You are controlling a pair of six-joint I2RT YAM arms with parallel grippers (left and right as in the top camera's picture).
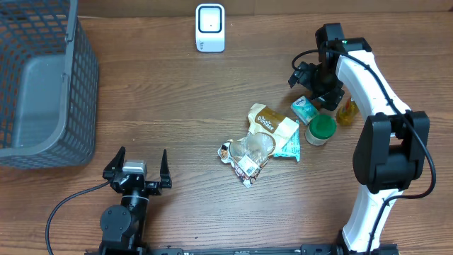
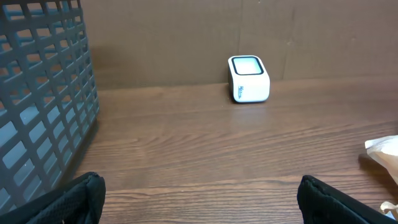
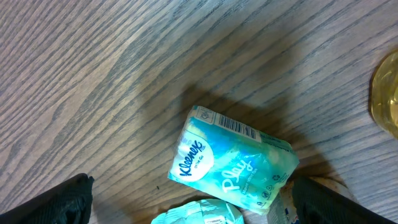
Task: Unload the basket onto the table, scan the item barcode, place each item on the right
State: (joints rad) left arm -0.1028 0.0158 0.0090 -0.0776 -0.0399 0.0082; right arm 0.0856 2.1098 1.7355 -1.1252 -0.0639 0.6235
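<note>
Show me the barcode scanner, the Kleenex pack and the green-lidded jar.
barcode scanner (image 1: 210, 27), overhead view, on its top face.
Kleenex pack (image 3: 230, 163), right wrist view, middle of its printed face.
green-lidded jar (image 1: 323, 127), overhead view, on the lid.

The tissue pack (image 3: 233, 165), on the right of the table, reads "Kleenex" in blue script with a large pale "Play" beside it. A barcode (image 3: 233, 124) runs along its edge. Print on the far scanner (image 2: 249, 78) and the middle pouch (image 1: 271, 120) is too small to read.
</note>
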